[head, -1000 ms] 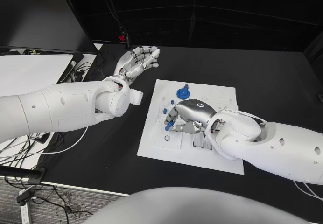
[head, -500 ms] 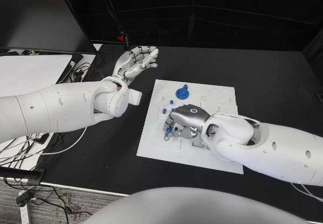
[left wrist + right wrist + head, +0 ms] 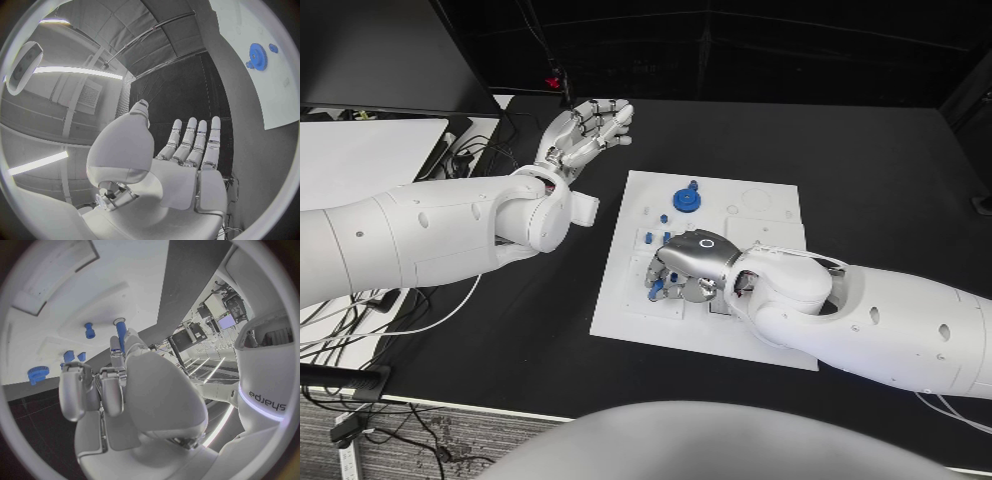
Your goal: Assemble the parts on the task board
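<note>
Right hand (image 3: 692, 262) low over the board (image 3: 762, 345), left-middle area, fingers curled down and pinching a thin blue pin (image 3: 658, 289) — in the right wrist view the pin (image 3: 120, 335) stands out past the fingertips, its end at a ringed hole in the board (image 3: 94, 300); seated or not, cannot tell. Left hand (image 3: 586, 132) up off the table (image 3: 877, 160), beyond the board's far left corner, fingers straight and apart, holding nothing; the left wrist view shows the flat palm (image 3: 181, 175) the same way.

Other parts on the board: blue gear (image 3: 687, 198) near the far edge with a small blue knob (image 3: 692, 184) just beside it, small blue pegs (image 3: 648, 237) between gear and right hand. Left wrist view catches the gear (image 3: 255, 52) too.
</note>
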Available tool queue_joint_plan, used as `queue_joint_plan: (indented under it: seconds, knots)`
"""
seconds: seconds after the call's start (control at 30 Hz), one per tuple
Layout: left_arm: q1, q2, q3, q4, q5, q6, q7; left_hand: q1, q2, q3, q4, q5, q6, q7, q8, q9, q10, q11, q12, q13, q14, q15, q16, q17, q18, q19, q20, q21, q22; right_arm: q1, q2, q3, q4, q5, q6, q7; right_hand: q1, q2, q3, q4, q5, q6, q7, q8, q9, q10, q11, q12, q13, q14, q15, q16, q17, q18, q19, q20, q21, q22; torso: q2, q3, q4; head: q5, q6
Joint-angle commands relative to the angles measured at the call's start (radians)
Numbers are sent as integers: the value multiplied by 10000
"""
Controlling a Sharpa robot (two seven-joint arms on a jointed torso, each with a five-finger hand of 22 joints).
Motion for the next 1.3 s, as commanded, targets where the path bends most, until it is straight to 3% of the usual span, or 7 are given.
queue_joint_plan:
  seconds: [0.03, 0.43, 0.97, 1.1, 1.23, 1.3]
  knots:
    - [15, -6, 10, 23, 1, 85, 1102, 8, 124, 54, -19, 30, -68, 1495, 62, -9, -81, 7, 31, -9, -76, -8, 7, -7, -93, 19, 0, 61, -11, -6, 33, 4, -8, -124, 170, 24, 53, 9, 61, -9, 41, 30, 24, -24, 15, -52, 2, -35, 0, 920, -7, 33, 2030, 138, 462, 16, -42, 2215, -9, -9, -2, -7, -1]
    - [15, -7, 10, 24, 1, 92, 1102, 11, 137, 54, -19, 37, -72, 1495, 68, -13, -87, 7, 41, -13, -81, -7, 15, -16, -94, 18, 0, 61, -11, -58, 107, 4, -67, -733, 435, -122, 63, 8, 72, -9, 41, 12, 36, -43, 7, -76, 13, -38, 0, 924, 2, 42, 2049, 143, 451, 24, -63, 2208, -3, 9, 5, -53, -1]
    - [14, 0, 10, 14, 1, 101, 1092, 16, 153, 54, -20, 44, -78, 1496, 75, -18, -94, 8, 54, -19, -86, -6, 24, -27, -94, 16, 0, 62, -12, -82, 201, 4, -40, -1248, 423, -24, 31, -23, 82, 26, 39, -94, 86, -142, -35, -176, 62, -40, 0, 916, 45, 26, 2013, 149, 435, 58, -93, 2200, -1, 4, 4, -72, -1]
    - [14, 5, 10, 12, 1, 106, 1089, 19, 162, 53, -21, 50, -82, 1496, 81, -22, -99, 8, 62, -23, -89, -6, 31, -35, -95, 15, 0, 62, -13, -103, 241, 4, -29, -1406, 456, 18, -28, -87, 58, 41, 39, -206, 111, -228, -71, -269, 93, -45, -3, 905, 72, 4, 1965, 156, 420, 83, -120, 2191, -6, -1, 5, -107, -1]
    - [14, 17, 10, 5, 1, 111, 1085, 23, 171, 52, -22, 55, -86, 1496, 87, -26, -104, 8, 71, -27, -93, -6, 38, -42, -95, 13, 1, 62, -14, -153, 291, 4, -26, -1575, 589, -48, -277, -292, -77, 72, 29, -594, 163, -469, -156, -759, 216, -73, -18, 882, 166, -46, 1859, 174, 376, 148, -207, 2161, -7, -1, 6, -126, -1]
    - [14, 19, 10, 5, 1, 116, 1084, 23, 171, 52, -22, 55, -86, 1496, 87, -26, -104, 8, 71, -27, -93, -6, 38, -42, -95, 13, 1, 62, -14, -176, 306, 4, -18, -1650, 668, -113, -390, -405, -154, 52, 33, -770, 101, -559, -173, -1025, 276, -63, -11, 878, 216, -53, 1843, 188, 343, 187, -272, 2138, -9, 0, 7, -133, -1]
